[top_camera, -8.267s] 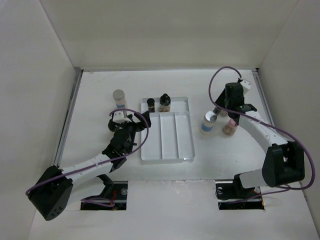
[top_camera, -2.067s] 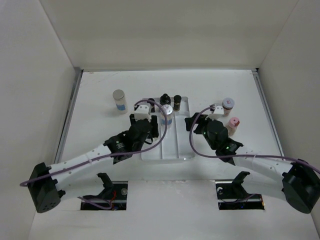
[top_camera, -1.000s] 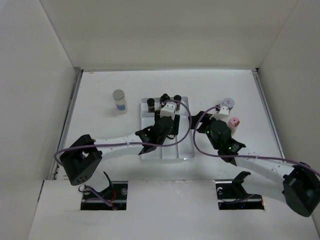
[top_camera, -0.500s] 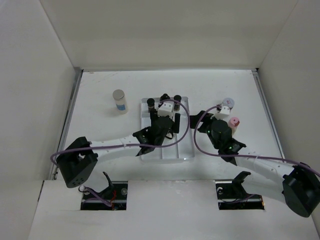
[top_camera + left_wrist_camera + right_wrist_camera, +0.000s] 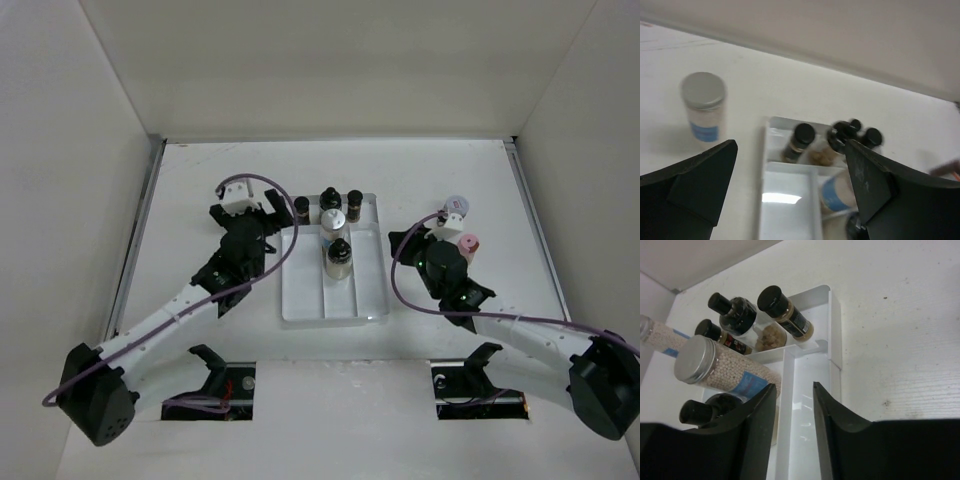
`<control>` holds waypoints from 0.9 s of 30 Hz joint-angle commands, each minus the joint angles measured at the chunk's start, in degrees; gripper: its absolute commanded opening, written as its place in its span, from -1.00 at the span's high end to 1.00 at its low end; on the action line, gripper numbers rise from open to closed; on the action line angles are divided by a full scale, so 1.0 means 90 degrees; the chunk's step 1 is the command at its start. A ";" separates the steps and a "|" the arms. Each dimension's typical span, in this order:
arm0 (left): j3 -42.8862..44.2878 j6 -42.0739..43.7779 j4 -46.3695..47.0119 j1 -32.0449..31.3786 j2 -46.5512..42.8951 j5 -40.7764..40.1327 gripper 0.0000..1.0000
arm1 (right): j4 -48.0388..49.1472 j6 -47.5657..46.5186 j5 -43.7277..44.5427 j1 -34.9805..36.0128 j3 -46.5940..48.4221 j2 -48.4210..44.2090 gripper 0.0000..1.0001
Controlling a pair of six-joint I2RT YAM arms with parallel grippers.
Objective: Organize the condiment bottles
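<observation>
— White table (image 5: 400,170) under everything. Where do the condiment bottles sit against the tray (image 5: 300,295)?
— Five stand inside it: three dark black-capped bottles (image 5: 328,200) in a row at the tray's far end, then a pale silver-capped bottle (image 5: 332,222) and a pale black-capped bottle (image 5: 339,255) in its middle lane. A grey-capped bottle (image 5: 702,105) stands on the table left of the tray. A lavender-capped bottle (image 5: 457,203) and a pink-capped bottle (image 5: 467,242) stand right of it
— And the grippers?
— Left gripper (image 5: 790,145) hovers off the tray's far-left corner, fingers (image 5: 695,175) spread wide, empty. Right gripper (image 5: 794,390) sits right of the tray, jaws parted narrowly, holding nothing
</observation>
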 commanded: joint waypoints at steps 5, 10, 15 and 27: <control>0.0930 -0.0197 -0.0486 0.1798 0.1564 0.0659 -0.93 | 0.0232 0.0007 0.0020 -0.0021 0.0020 -0.0147 -0.09; 0.1312 -0.0139 -0.0204 0.2326 0.2299 0.0512 -0.95 | 0.0242 0.0007 -0.0155 -0.0011 0.0079 0.0019 -0.58; 0.1674 -0.0021 -0.0164 0.2669 0.2856 0.0766 -0.93 | 0.0290 0.0017 -0.0243 0.0009 0.0137 0.0204 -0.66; 0.1753 0.0018 0.0099 0.2699 0.3502 0.0727 -0.16 | 0.0300 0.0007 -0.0263 0.0038 0.0108 0.0166 -0.69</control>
